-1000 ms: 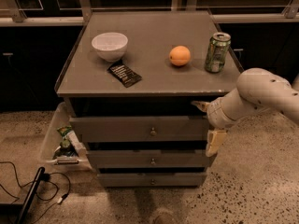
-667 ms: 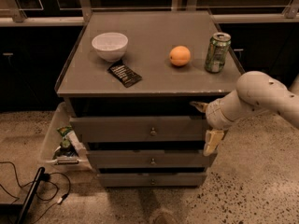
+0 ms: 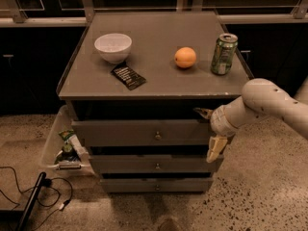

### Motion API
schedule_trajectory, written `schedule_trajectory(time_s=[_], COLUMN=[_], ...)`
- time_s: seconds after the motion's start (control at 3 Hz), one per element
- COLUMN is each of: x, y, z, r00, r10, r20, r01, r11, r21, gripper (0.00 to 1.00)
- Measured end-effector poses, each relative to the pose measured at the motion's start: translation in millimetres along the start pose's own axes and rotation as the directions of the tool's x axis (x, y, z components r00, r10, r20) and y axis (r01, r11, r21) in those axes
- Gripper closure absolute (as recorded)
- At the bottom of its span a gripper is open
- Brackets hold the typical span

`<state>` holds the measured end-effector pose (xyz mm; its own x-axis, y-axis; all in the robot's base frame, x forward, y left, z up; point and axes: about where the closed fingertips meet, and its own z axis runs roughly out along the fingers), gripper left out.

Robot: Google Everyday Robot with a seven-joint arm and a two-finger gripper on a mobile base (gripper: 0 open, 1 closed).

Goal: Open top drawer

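Observation:
The top drawer (image 3: 120,133) is the widest grey drawer, right under the tabletop, with a small round metal knob (image 3: 157,136) at its centre. Its front stands a little forward of the two slimmer drawers below, and a dark gap shows above it. My gripper (image 3: 208,131) is at the right end of the top drawer's front, well to the right of the knob. It is open and holds nothing. One finger (image 3: 201,112) points left at the drawer's upper right corner and the other finger (image 3: 215,149) hangs down by the middle drawer (image 3: 125,165).
On the grey cabinet top (image 3: 159,83) stand a white bowl (image 3: 113,46), a dark snack packet (image 3: 128,76), an orange (image 3: 185,57) and a green can (image 3: 224,54). A white bin (image 3: 54,143) with packets stands left of the cabinet. Cables (image 3: 29,196) lie on the floor at lower left.
My arm and gripper have shifted slightly left and down along the drawer's right end. The drawers and the things on top have not moved.

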<state>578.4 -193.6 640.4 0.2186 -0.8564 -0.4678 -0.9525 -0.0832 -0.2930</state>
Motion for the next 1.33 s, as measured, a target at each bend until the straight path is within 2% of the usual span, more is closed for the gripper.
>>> schedule_trajectory(time_s=[0.33,1.33], x=[0.0,0.0], y=[0.0,0.1], z=[0.2,0.3], r00=[1.000,1.000], r10=[0.000,0.000], r20=[0.000,0.000], r01=[0.000,0.000], r11=[1.0000,1.0000], r21=[0.000,0.000], gripper=[0.19,0.88])
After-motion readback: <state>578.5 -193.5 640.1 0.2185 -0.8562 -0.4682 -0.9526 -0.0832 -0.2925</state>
